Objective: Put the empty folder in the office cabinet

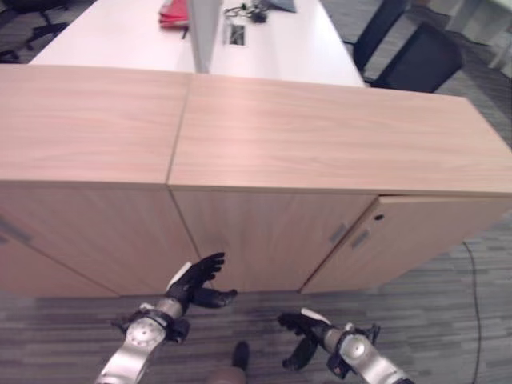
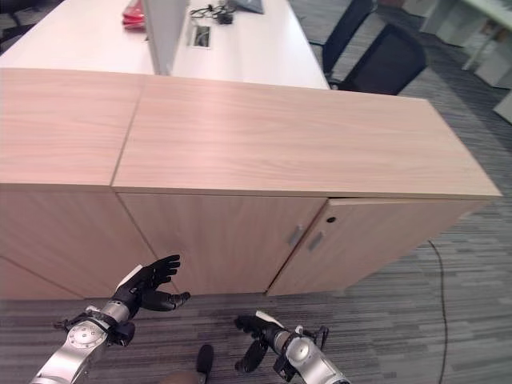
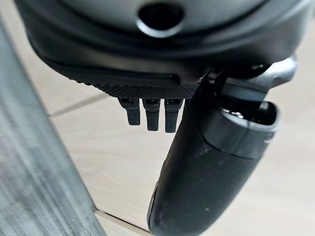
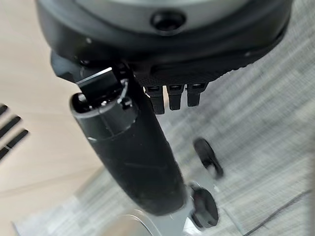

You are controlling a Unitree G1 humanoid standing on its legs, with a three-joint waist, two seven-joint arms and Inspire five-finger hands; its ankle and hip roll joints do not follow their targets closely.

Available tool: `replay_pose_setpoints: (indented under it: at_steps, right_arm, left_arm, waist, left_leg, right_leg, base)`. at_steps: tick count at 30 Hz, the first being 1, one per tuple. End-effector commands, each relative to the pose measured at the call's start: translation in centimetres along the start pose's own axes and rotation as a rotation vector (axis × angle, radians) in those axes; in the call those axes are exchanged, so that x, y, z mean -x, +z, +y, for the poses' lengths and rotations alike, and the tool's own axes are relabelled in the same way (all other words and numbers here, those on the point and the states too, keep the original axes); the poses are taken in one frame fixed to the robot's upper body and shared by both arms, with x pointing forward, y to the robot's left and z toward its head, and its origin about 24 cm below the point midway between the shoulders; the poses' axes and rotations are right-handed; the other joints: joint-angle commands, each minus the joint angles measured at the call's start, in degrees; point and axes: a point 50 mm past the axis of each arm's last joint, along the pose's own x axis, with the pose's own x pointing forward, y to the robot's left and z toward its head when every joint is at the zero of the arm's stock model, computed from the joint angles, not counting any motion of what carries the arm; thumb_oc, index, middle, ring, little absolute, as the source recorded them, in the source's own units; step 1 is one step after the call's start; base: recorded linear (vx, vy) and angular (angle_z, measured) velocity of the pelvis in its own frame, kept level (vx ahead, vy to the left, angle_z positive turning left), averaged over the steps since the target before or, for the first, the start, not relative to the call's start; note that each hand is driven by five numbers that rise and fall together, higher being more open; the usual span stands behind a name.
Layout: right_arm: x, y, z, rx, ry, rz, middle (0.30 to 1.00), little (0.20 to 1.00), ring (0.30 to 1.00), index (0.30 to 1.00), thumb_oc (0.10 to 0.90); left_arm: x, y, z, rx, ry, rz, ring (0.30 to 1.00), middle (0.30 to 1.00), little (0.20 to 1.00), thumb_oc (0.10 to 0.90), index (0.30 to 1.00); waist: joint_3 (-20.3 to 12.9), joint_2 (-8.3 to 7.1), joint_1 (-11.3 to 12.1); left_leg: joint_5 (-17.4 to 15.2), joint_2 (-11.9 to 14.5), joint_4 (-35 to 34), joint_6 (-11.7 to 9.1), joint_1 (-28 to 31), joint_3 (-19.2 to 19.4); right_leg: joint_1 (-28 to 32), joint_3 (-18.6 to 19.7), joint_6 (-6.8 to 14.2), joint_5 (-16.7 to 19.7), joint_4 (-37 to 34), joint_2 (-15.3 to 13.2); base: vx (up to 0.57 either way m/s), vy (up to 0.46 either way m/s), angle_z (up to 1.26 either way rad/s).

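– Left hand [image 1: 196, 276] hovers low in front of the office cabinet [image 1: 320, 136], fingers straight and spread, thumb out, holding nothing. And the other?

– Right hand [image 1: 304, 328] hangs over the carpet [image 1: 432, 320] near the left one but apart from it, fingers loose, nothing in it either.

– What's the room like?

– Grey carpet with fine stripes. The cabinet is low and long, in pale wood grain with a flat matt top, and its long axis runs from left to right. A seam [image 1: 180, 120] splits the top into 2 units. The doors are plain, with small grey recessed handles [image 1: 360, 238] and a dark round lock [image 1: 378, 217]. The right door [image 1: 400, 240] stands at an angle to the rest, slightly ajar.

– Behind it?

– A smooth white desk [image 1: 120, 36] with an upright grey divider [image 1: 206, 32], and 2 dark chairs [image 1: 416, 56] to the right.

– And the folder?

– A flat red thing [image 1: 174, 12] lies on the desk at the far edge, well apart from both hands. It may be the folder; I cannot tell, nor which way it points.
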Motion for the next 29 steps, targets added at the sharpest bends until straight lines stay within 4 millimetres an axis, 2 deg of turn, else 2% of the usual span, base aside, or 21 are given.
replay_pose_setpoints:
  at_steps: [1,2,3,5,6,8,9,10,11,13,14,15,16,20,21,22,24,25,26,27,29]
  right_arm:
    - [0.2,3.3,-3.6,0.082,-0.14,-0.12,0.9,0.9,0.9,0.9,0.8]
    - [-0.1,2.0,-3.8,0.071,-0.175,-0.052,0.9,0.9,0.9,0.9,0.8]
    - [-0.5,0.6,-3.9,0.079,-0.183,0.027,0.9,0.9,0.9,0.9,0.8]
    - [-0.7,0.3,-3.8,0.117,-0.174,0.059,0.9,0.9,0.9,0.9,0.8]
    - [-0.7,0.2,-3.8,0.117,-0.174,0.059,0.9,0.9,0.9,0.9,0.8]
    - [-0.8,-1.0,-3.3,0.083,-0.168,0.102,0.9,0.9,0.9,0.9,0.8]
    - [-0.8,-2.6,-2.7,0.08,-0.161,0.177,0.9,0.9,0.9,0.9,0.8]
    - [-0.8,-2.6,-2.7,0.08,-0.162,0.177,0.9,0.9,0.9,0.9,0.8]
    - [-0.9,-4.2,-2.2,0.077,-0.171,0.265,0.9,0.9,0.9,0.9,0.8]
    - [-0.9,-4.7,-2.1,0.073,-0.174,0.298,0.9,0.9,0.9,0.9,0.8]
    - [-0.7,-5.5,-1.8,0.054,-0.172,0.333,0.9,0.9,0.9,0.9,0.8]
    - [-0.3,-7.1,-0.7,-0.02,-0.158,0.397,0.9,0.9,0.9,0.9,0.8]
    - [-0.3,-7.1,-0.7,-0.02,-0.158,0.397,0.9,0.9,0.9,0.9,0.8]
    - [1.0,-10.0,0.6,-0.187,-0.195,0.498,0.9,0.9,0.9,0.9,0.8]
    - [1.0,-10.0,0.6,-0.187,-0.196,0.498,0.9,0.9,0.9,0.9,0.8]
    - [1.4,-10.7,1.1,-0.248,-0.211,0.519,0.9,0.9,0.9,0.9,0.8]
    - [2.1,-12.0,1.9,-0.3,-0.207,0.562,0.9,0.9,0.9,0.9,0.8]
    - [3.1,-13.4,2.1,-0.361,-0.227,0.612,0.9,0.9,0.9,0.9,0.8]
    - [3.1,-13.4,2.1,-0.361,-0.227,0.612,0.9,0.9,0.9,0.9,0.8]
    - [4.3,-14.8,1.8,-0.444,-0.274,0.658,0.9,0.9,0.9,0.9,0.8]
    - [4.8,-15.4,1.7,-0.471,-0.292,0.678,0.9,0.9,0.9,0.9,0.8]
  left_arm:
    - [-1.1,3.0,0.0,-0.037,0.008,-0.146,0.9,0.9,0.9,0.8,0.9]
    - [-1.0,2.1,0.1,-0.033,0.016,-0.11,0.9,0.9,0.9,0.8,0.9]
    - [-1.2,0.6,-0.3,0.034,0.033,-0.053,0.9,0.9,0.9,0.8,0.9]
    - [-0.9,-0.8,-0.4,0.153,0.059,-0.016,0.9,0.9,0.9,0.8,0.9]
    - [-0.9,-0.9,-0.4,0.153,0.059,-0.016,0.9,0.9,0.9,0.8,0.9]
    - [-0.8,-2.3,-1.0,0.2,0.059,0.036,0.9,0.9,0.9,0.8,0.9]
    - [-0.9,-3.9,-1.3,0.23,0.092,0.103,0.9,0.9,0.9,0.8,0.9]
    - [-0.9,-3.9,-1.3,0.229,0.092,0.103,0.9,0.9,0.9,0.8,0.9]
    - [-1.1,-5.1,-2.0,0.276,0.122,0.153,0.9,0.9,0.9,0.8,0.9]
    - [-1.3,-5.6,-2.4,0.301,0.131,0.18,0.9,0.9,0.9,0.8,0.9]
    - [-1.2,-6.3,-2.7,0.327,0.136,0.21,0.9,0.9,0.9,0.8,0.9]
    - [-0.9,-7.7,-3.3,0.359,0.147,0.272,0.9,0.9,0.9,0.8,0.9]
    - [-0.9,-7.7,-3.3,0.359,0.147,0.272,0.9,0.9,0.9,0.8,0.9]
    - [-0.5,-8.8,-3.1,0.229,0.187,0.306,0.9,0.9,0.9,0.8,0.9]
    - [-0.5,-8.8,-3.1,0.229,0.186,0.306,0.9,0.9,0.9,0.8,0.9]
    - [0.2,-10.7,-3.7,0.197,0.174,0.413,0.9,0.9,0.9,0.8,0.9]
    - [1.2,-12.6,-4.2,0.2,0.164,0.515,0.9,0.9,0.9,0.8,0.9]
    - [2.2,-14.1,-4.9,0.229,0.155,0.598,0.9,0.9,0.9,0.8,0.9]
    - [2.2,-14.1,-4.9,0.229,0.155,0.598,0.9,0.9,0.9,0.8,0.9]
    - [3.5,-15.6,-5.8,0.26,0.15,0.69,0.9,0.9,0.9,0.8,0.9]
    - [4.0,-16.1,-6.1,0.268,0.145,0.722,0.9,0.9,0.9,0.8,0.9]
  waist:
    - [-2.5,1.04,-3.2]
    - [-2.8,0.3,-2.8]
    - [-3.5,-0.25,-3.2]
    - [-4.9,-0.36,-3.0]
    - [-4.9,-0.35,-3.0]
    - [-5.8,-0.44,-3.1]
    - [-6.6,-0.52,-3.2]
    - [-6.6,-0.52,-3.2]
    - [-7.1,-0.46,-3.0]
    - [-7.2,-0.33,-2.8]
    - [-7.5,-0.16,-2.7]
    - [-8.1,0.14,-2.6]
    - [-8.1,0.15,-2.5]
    - [-8.7,0.48,-2.4]
    - [-8.6,0.48,-2.4]
    - [-8.9,0.75,-2.5]
    - [-9.3,1.31,-3.2]
    - [-9.6,1.85,-3.8]
    - [-9.6,1.86,-3.8]
    - [-10.0,2.45,-4.4]
    - [-10.2,2.67,-4.6]
  left_leg:
    - [-9.5,-1.2,-1.4,-2.0,3.8,1.8]
    - [-9.2,-2.3,-1.4,-2.2,3.4,1.1]
    - [-9.2,-2.0,-1.4,-2.7,3.0,1.7]
    - [-9.3,-1.4,-1.4,-2.8,2.4,3.6]
    - [-9.4,-1.4,-1.4,-2.8,2.4,3.6]
    - [-9.5,-1.1,-1.4,-3.0,2.2,4.1]
    - [-9.5,-0.9,-1.4,-3.1,2.1,4.4]
    - [-9.5,-0.9,-1.4,-3.1,2.1,4.4]
    - [-9.3,-0.7,-1.4,-3.3,1.9,4.9]
    - [-9.3,-0.6,-1.4,-3.4,1.8,5.1]
    - [-9.2,-0.4,-1.4,-3.5,1.9,5.2]
    - [-9.3,-0.3,-1.4,-3.7,2.2,5.4]
    - [-9.4,-0.3,-1.4,-3.7,2.2,5.4]
    - [-9.6,-0.3,-1.4,-3.9,3.2,5.2]
    - [-9.6,-0.3,-1.4,-3.9,3.2,5.2]
    - [-9.6,-0.2,-1.4,-4.0,3.6,5.4]
    - [-9.7,-0.1,-1.4,-4.0,4.0,5.8]
    - [-9.9,-0.1,-1.4,-4.0,4.3,6.0]
    - [-9.9,-0.1,-1.4,-4.0,4.3,6.0]
    - [-10.1,0.0,-1.4,-4.0,4.7,6.2]
    - [-10.2,0.0,-1.4,-4.0,4.9,6.3]
  right_leg:
    - [-6.4,1.4,-1.9,-11.9,-5.5,14.3]
    - [-3.7,-0.3,-2.2,-12.5,-10.7,15.0]
    - [-2.5,0.5,-2.0,-11.7,-14.7,16.7]
    - [-0.5,2.0,-2.1,-10.1,-20.0,17.5]
    - [-0.4,2.0,-2.1,-10.1,-20.2,17.5]
    - [0.8,3.6,-2.4,-9.6,-23.1,18.4]
    - [1.8,4.2,-2.6,-8.9,-25.5,18.9]
    - [1.9,4.2,-2.6,-8.9,-25.6,18.9]
    - [2.8,4.3,-2.8,-8.3,-27.8,19.3]
    - [2.8,4.4,-2.9,-8.5,-28.0,19.5]
    - [2.9,4.5,-3.0,-8.8,-28.0,19.6]
    - [3.3,4.4,-3.0,-9.3,-28.0,19.8]
    - [3.3,4.4,-3.0,-9.3,-28.0,19.8]
    - [4.3,4.1,-3.2,-9.6,-28.0,19.8]
    - [4.3,4.1,-3.2,-9.6,-28.0,19.8]
    - [4.6,4.0,-3.2,-9.8,-28.0,19.8]
    - [4.8,4.1,-3.2,-10.0,-28.0,20.0]
    - [4.9,4.3,-3.3,-10.0,-28.0,20.0]
    - [4.9,4.3,-3.3,-10.0,-28.0,20.0]
    - [5.0,4.4,-3.4,-10.1,-28.0,19.9]
    - [5.2,4.4,-3.4,-10.2,-28.0,19.9]
  base:
    - [0.07,-0.078,1.59]
    - [0.07,-0.141,1.2]
    - [0.07,-0.136,0.89]
    - [0.08,-0.09,0.29]
    - [0.08,-0.053,-0.32]
    - [0.06,-0.056,-0.66]
    - [0.05,-0.051,-0.6]
    - [0.05,-0.061,-0.49]
    - [0.02,-0.025,-0.14]
    - [0.02,-0.021,-0.1]
    - [0.05,-0.02,-0.16]
    - [0.05,-0.013,-0.13]
    - [0.06,-0.014,-0.08]
    - [0.05,-0.012,0.02]
    - [0.05,-0.008,0.04]
    - [0.05,0.007,0.04]
    - [0.07,0.024,-0.03]
    - [0.05,0.026,-0.08]
    - [0.07,0.045,-0.03]
    - [0.05,0.039,-0.02]
    - [0.03,0.027,-0.02]
